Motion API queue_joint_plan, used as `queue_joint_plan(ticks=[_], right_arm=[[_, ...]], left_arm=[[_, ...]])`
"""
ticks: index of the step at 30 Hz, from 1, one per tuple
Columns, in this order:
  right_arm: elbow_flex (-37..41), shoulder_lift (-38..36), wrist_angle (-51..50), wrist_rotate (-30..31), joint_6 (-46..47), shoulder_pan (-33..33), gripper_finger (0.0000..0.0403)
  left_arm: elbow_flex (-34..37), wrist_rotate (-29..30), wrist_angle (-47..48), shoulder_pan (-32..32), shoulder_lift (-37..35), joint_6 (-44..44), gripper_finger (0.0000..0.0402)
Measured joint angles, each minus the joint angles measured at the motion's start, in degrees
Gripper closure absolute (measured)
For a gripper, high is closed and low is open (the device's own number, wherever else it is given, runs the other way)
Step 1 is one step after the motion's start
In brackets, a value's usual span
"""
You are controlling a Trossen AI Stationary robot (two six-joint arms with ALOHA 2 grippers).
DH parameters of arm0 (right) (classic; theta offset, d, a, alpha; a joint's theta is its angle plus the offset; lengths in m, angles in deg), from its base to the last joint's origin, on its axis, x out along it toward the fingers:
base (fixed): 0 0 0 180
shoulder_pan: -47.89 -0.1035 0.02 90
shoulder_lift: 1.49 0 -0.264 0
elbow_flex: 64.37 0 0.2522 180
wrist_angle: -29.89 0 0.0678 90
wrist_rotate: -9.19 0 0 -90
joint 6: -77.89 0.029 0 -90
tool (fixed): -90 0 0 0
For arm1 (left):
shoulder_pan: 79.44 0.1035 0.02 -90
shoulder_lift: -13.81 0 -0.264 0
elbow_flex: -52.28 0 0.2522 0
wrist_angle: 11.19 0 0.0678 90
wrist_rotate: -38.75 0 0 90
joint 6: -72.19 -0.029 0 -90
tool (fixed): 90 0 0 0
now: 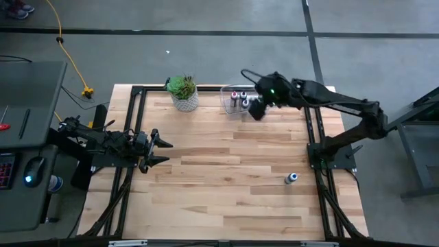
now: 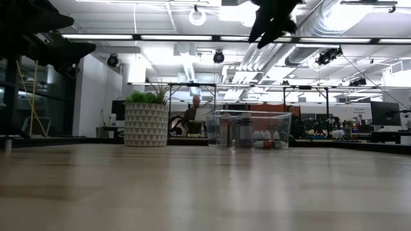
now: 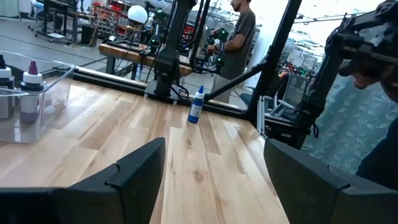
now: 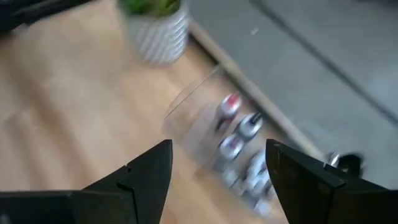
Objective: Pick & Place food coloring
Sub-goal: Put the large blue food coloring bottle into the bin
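Observation:
A clear bin [image 1: 232,104] near the table's far edge holds several small food coloring bottles [image 1: 240,97]; they also show in the right wrist view [image 4: 239,134] and the low view [image 2: 236,131]. One small blue bottle [image 1: 291,178] stands upright on its base near the table's right edge, also seen in the left wrist view [image 3: 196,106]. My right gripper [image 1: 255,110] hangs open above the bin's right side [image 4: 217,162], holding nothing. My left gripper [image 1: 164,151] is open at the table's left side, pointing right [image 3: 214,155].
A green potted plant [image 1: 183,92] in a patterned white pot stands left of the bin near the far edge [image 2: 146,122]. Black frame rails run along the table's left, right and far edges [image 1: 312,137]. Bare wood lies between the two arms.

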Motion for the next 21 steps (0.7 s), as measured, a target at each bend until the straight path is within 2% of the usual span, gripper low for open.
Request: queue_joint_plan(ticks=[7,12,21], right_arm=[[0.11,-4.76,-12.91,-8.25,3.22,-10.25,0.0157],[0.11,-6.10,-16.24,-16.43,6.32,-17.41,0.0157],[0.11,-5.84,-18.22,-16.30,16.40,-30.95,0.0157]], left_arm=[[0.00,0.00,0.00,0.00,0.00,0.00,0.0130],[0.00,0.00,0.00,0.00,0.00,0.00,0.0130],[0.00,0.00,0.00,-0.01,0.00,0.00,0.0130]])
